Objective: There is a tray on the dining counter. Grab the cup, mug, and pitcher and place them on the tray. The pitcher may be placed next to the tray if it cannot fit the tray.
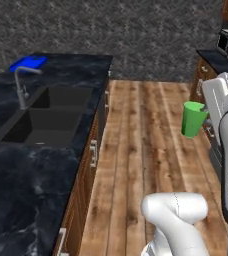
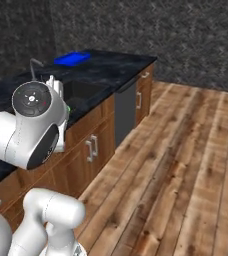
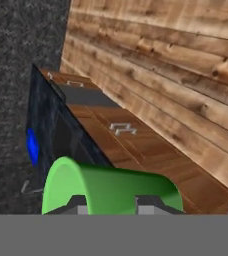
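Green cup in hand, tray far across the counter.
The gripper point(image 3: 108, 202) is clamped on the cup point(image 1: 193, 119), held over the wooden floor; the blue tray point(image 1: 29, 63) lies bare at the dining counter's point(image 1: 16, 195) far corner, so nothing looks delivered yet.

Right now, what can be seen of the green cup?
The cup is a plain bright green tapered tumbler with no handle, smooth like plastic. It is carried upright in the air over the wooden floor, away from the dining counter, gripped by the hand. The hand view shows its open rim and nothing inside it.
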